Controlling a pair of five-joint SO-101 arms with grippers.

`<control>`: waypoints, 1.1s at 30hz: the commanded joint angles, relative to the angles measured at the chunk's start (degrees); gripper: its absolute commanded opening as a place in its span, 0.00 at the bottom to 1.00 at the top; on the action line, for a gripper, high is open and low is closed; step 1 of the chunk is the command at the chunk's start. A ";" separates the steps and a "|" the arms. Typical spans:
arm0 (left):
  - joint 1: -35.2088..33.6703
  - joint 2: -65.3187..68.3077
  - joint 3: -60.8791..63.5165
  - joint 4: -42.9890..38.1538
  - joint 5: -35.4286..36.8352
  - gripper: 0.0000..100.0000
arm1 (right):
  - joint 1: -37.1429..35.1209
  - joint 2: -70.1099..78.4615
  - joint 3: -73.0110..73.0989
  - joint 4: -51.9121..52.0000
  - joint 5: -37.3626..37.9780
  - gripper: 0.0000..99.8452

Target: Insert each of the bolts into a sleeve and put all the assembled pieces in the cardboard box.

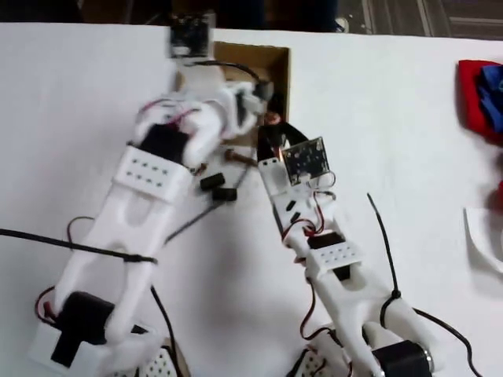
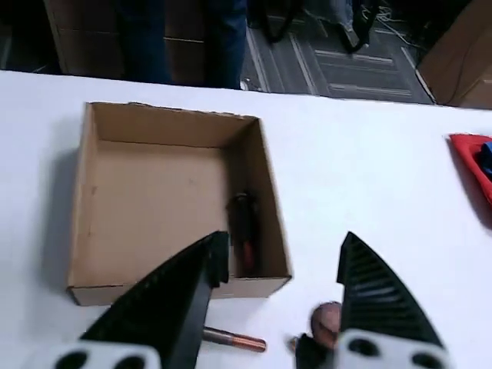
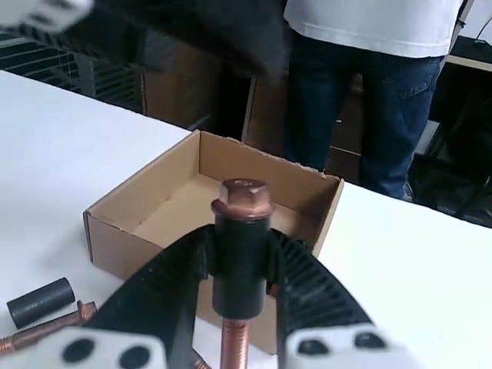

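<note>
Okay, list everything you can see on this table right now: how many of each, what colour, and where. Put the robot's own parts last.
cardboard box: one, brown, open, far side of the table.
boxed piece: one, black sleeve with a copper bolt, lying against a side wall inside the box.
held piece: one, black sleeve with a copper bolt through it, upright, short of the box.
loose sleeves: two, black, on the table between the arms.
loose bolt: at least one, copper, on the table just before the box.
red and blue bundle: one, at the table's edge.
left gripper: one, black fingers, open, over the box's near wall.
right gripper: one, black fingers, shut on the held piece.
</note>
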 commanded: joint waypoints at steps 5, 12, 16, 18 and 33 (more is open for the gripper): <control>-12.04 -2.29 3.65 -0.79 -0.26 0.24 | 0.31 -2.15 -3.08 2.33 -1.32 0.02; -15.65 3.16 10.24 -16.53 -0.18 0.24 | 1.98 3.03 -20.48 29.58 -18.81 0.02; -16.53 6.51 8.40 -16.44 -0.18 0.24 | 3.21 14.81 -37.01 39.78 -17.05 0.02; -16.53 8.18 8.48 -16.62 -0.18 0.24 | 3.91 21.32 -45.19 44.53 -16.88 0.02; -16.53 19.69 4.35 -18.11 -0.26 0.24 | 4.44 61.58 -116.13 74.68 -16.88 0.02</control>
